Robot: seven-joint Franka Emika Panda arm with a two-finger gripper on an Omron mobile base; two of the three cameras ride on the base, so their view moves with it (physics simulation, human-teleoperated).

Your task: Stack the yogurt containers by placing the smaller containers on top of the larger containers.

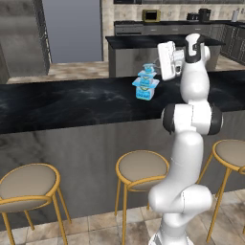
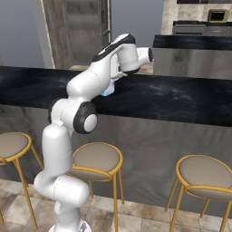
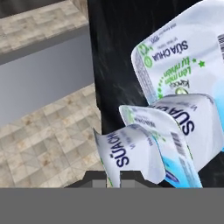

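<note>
Three yogurt containers stacked on the black counter, biggest at bottom, tiniest on top, toward the counter's far edge. White hand just right of the stack's top. Three stools below the counter's front edge.

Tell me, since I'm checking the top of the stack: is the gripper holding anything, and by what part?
The gripper looks shut on the smallest yogurt container, pinched at the near edge of its rim, atop the stack on the counter.
</note>
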